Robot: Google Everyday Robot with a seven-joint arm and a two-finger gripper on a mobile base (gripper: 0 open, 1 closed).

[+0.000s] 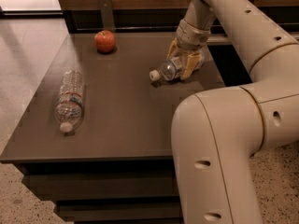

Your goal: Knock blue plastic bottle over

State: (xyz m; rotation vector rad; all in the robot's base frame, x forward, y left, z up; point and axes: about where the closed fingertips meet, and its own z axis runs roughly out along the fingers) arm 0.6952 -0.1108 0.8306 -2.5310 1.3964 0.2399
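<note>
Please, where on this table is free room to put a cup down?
Free: the middle of the table, between the ribbed bottle lying at the left and the blue plastic bottle lying at the right, and the front strip. Crowded: the right rear, where the gripper is at that bottle; the apple sits rear left.

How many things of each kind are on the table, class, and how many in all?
Bottles: 2, the blue plastic bottle at the tool, far right; the ribbed bottle, near left
Apples: 1, the red apple
Total: 3
</note>
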